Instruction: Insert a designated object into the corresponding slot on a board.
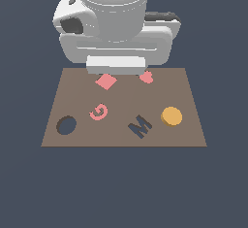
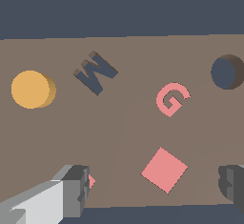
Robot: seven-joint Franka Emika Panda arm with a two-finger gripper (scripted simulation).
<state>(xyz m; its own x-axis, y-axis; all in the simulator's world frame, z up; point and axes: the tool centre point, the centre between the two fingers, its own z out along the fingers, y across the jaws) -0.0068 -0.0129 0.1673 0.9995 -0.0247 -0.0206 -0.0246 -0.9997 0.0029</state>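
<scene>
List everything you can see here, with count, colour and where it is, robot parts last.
board: one, brown, on the dark blue ground
disc: one, orange-yellow, on the board, exterior view's right
round hole: one, dark navy, in the board, exterior view's left
M cutout: one, dark, between G and disc
G: one, pink, beside the round hole
diamond: one, pink, far edge
heart: one, pink, far edge, partly hidden
arm: one, white, above the far edge
gripper: one, grey fingers, open, empty

One brown board (image 1: 123, 106) carries three pink shapes: a diamond (image 1: 106, 81), a heart (image 1: 146, 77) and a G (image 1: 99, 111). There is one orange disc (image 1: 171, 116), one round hole (image 1: 66, 125) and one M-shaped cutout (image 1: 140, 125).
</scene>
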